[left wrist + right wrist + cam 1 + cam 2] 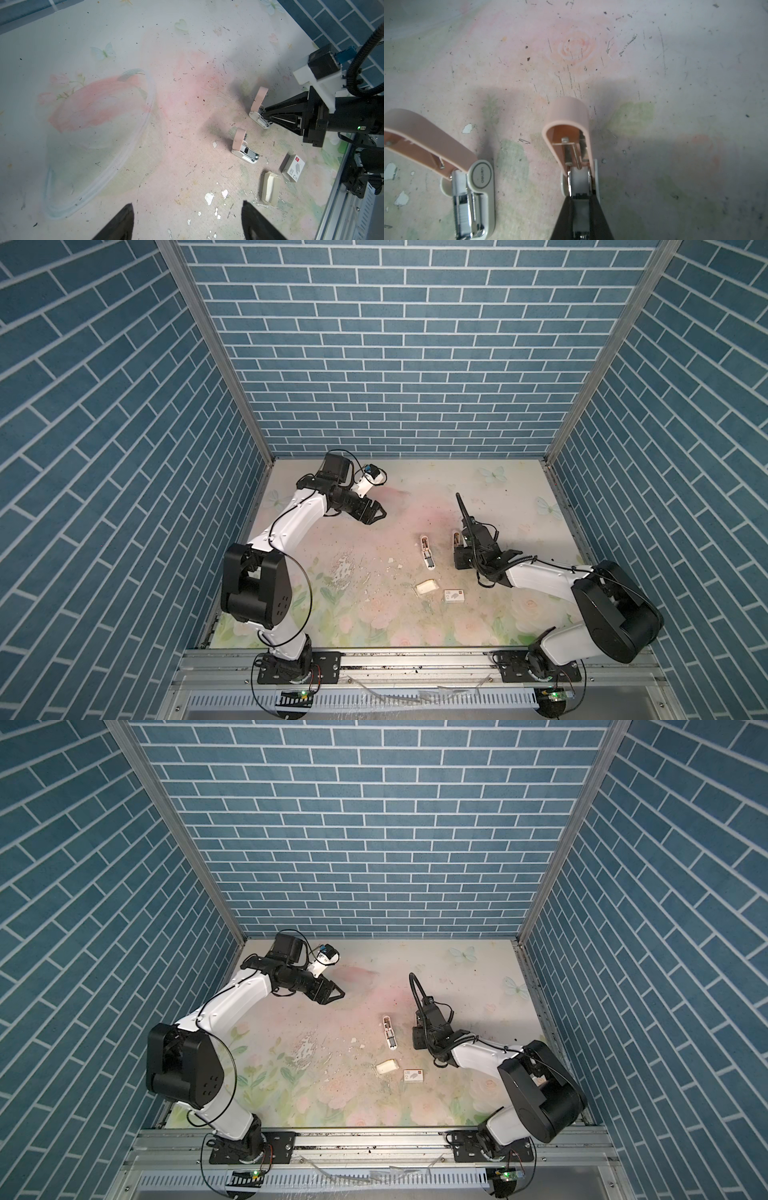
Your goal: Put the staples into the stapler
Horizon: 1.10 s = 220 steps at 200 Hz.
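Two small staplers stand open on the floral table, pink lids raised. The right one has my right gripper over its metal channel. That gripper is shut on a grey strip of staples lying lengthwise in the channel. To its left, the other stapler shows a ribbed silvery strip in its channel. My left gripper hangs open and empty above the back left of the table, far from both.
A small white box with a red mark and a cream inner tray lie nearer the front rail. Loose single staples and white paint chips dot the table. Blue brick walls close in three sides.
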Motion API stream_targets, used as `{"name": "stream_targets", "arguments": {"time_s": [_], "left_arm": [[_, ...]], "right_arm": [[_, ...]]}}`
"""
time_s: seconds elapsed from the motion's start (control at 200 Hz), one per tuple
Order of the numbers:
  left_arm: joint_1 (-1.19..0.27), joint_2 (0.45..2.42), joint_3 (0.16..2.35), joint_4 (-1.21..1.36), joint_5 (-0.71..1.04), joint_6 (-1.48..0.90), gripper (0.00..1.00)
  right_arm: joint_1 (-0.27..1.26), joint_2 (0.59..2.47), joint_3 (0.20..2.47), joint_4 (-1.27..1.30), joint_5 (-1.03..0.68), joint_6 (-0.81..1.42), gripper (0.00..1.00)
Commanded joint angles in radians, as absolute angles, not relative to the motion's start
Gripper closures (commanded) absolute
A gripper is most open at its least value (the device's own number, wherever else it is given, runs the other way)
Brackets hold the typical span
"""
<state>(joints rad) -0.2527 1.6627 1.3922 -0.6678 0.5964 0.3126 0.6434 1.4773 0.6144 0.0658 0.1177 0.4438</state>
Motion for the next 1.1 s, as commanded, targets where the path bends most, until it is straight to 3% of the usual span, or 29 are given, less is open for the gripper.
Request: {"name": "stream_targets", "arguments": {"time_s": [0.0, 0.52, 1.095], "left_arm": [[-0.245, 1.647, 1.399, -0.672, 0.602, 0.327, 0.18], [-0.245, 1.653, 1.420, -0.714, 0.611, 0.346, 0.18], [-0.245, 1.674, 1.435, -0.729, 0.617, 0.348, 0.18]], "right_arm": [[0.663, 1.532, 0.597, -0.024, 0.053, 0.402, 0.87], [0.661, 1.444, 0.597, -0.009, 0.043, 0.347, 0.87], [0.626, 1.477, 0.593, 0.011, 0.069, 0.395, 0.87]]}}
